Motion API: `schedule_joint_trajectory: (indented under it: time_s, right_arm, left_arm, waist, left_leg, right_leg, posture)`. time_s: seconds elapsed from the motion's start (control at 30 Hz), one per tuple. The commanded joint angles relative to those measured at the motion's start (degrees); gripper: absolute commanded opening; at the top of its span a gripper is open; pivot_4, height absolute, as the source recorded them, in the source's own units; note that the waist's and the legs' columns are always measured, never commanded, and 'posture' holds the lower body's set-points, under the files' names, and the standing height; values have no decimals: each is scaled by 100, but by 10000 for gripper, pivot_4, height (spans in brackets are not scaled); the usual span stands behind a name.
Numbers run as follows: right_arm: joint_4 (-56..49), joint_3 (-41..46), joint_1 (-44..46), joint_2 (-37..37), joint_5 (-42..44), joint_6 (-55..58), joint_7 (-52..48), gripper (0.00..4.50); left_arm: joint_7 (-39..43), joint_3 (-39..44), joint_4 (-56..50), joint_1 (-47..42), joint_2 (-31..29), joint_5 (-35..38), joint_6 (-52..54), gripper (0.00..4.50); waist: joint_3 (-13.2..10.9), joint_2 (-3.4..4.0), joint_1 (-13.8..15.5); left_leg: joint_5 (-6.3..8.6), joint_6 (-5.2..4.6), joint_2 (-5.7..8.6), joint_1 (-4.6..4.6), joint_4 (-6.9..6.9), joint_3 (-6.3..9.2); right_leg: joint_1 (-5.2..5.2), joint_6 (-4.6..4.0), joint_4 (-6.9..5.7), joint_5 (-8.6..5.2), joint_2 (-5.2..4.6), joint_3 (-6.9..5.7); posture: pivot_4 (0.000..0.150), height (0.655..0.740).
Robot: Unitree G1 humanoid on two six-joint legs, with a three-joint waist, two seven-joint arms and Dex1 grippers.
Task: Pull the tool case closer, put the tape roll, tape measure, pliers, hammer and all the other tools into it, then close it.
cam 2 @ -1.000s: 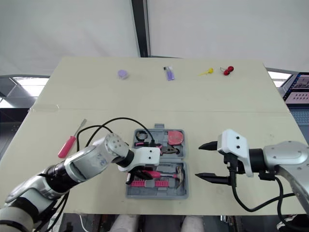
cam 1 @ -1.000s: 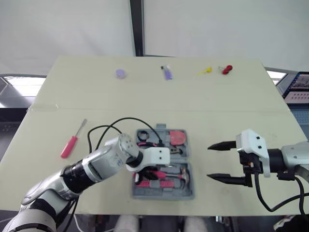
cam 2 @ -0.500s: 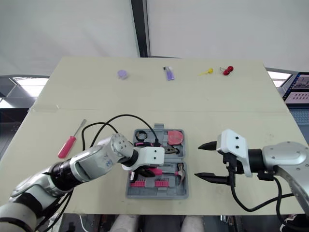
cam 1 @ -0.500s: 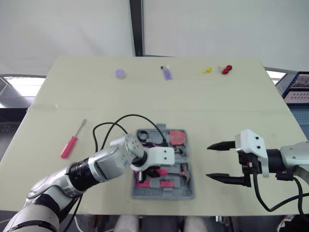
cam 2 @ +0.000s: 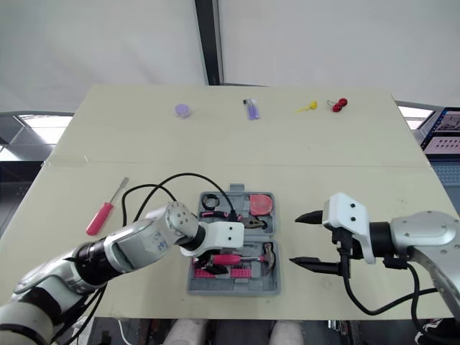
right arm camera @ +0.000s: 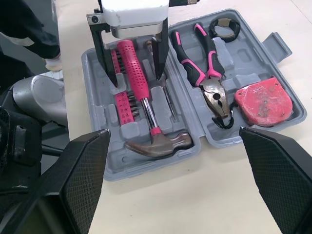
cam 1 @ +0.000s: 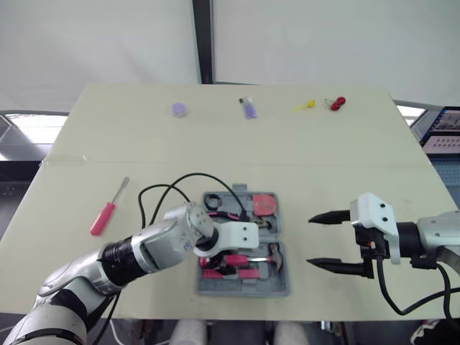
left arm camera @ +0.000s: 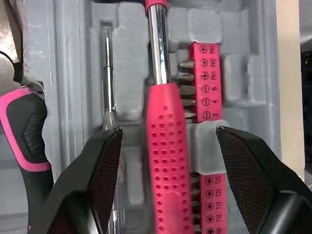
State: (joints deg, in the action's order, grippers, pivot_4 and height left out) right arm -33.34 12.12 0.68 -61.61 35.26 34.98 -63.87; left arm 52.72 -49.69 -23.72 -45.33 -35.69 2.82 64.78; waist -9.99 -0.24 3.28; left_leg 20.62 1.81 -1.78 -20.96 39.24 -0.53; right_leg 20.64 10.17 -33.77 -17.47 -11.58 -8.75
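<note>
The hammer [right arm camera: 146, 102] lies in its slot of the open tool case [cam 1: 244, 286] at the bench [cam 1: 323, 144] near edge, left claw [left arm camera: 168, 134] released astride its pink dimpled handle, right claw [cam 1: 310, 240] spread beside the case; stiff and head-heavy, it likely grips best on that handle

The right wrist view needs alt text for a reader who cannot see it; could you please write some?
The open left end effector straddles the pink handle of a hammer lying in an open grey tool case on a pale table. Pink-handled pliers, a black tape roll and a red tape measure lie in the case's other half.
</note>
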Motion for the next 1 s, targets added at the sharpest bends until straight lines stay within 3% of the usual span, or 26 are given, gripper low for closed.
schedule_joint_trajectory:
  time_s: [0.03,0.23,0.37,0.5,0.6,0.73,1.0]
  right_arm:
    - [-108,122,-16,28,65,-59,-1,45000]
    - [-111,149,-34,3,87,-49,-32,45000]
    - [-103,202,-43,-14,114,-29,-47,45000]
    - [-84,286,-14,39,211,16,-3,45000]
    - [-121,360,19,67,398,99,2,45000]
    - [-203,454,153,118,792,302,46,45000]
    - [-192,462,126,48,896,392,73,45000]
  left_arm:
    - [20,77,-149,23,-26,60,-19,30005]
    - [42,368,-302,-65,4,301,151,30005]
    - [198,1087,-230,-58,-15,683,-64,30005]
    - [429,1976,288,281,-9,1000,-1356,30005]
    - [526,2643,572,845,213,1369,-2232,21837]
    - [645,3227,793,1766,569,1673,-3422,1949]
    - [746,3038,1497,2727,608,1025,-5273,842]
  waist:
    - [0,0,-4]
    - [0,0,-4]
    - [0,0,-5]
    - [0,1,-18]
    - [2,4,-39]
    - [2,4,-33]
    - [2,4,-16]
  left_leg:
    - [0,0,0,0,0,0]
    - [0,0,0,0,0,0]
    - [0,0,0,0,0,1]
    - [0,0,0,0,0,1]
    - [0,0,0,3,-2,1]
    - [0,0,-1,0,-2,4]
    - [0,0,0,2,0,5]
  right_leg:
    - [0,0,0,0,0,0]
    - [0,0,0,0,0,0]
    - [0,0,0,0,0,0]
    - [0,0,0,0,0,0]
    - [0,0,-1,0,0,-1]
    - [0,0,-1,0,0,-4]
    - [-3,0,1,0,-1,-5]
  posture:
    - [1500,7400]
    - [1500,7400]
    - [1500,7400]
    - [1500,7400]
    - [1500,7400]
    - [1500,7400]
    - [1500,7400]
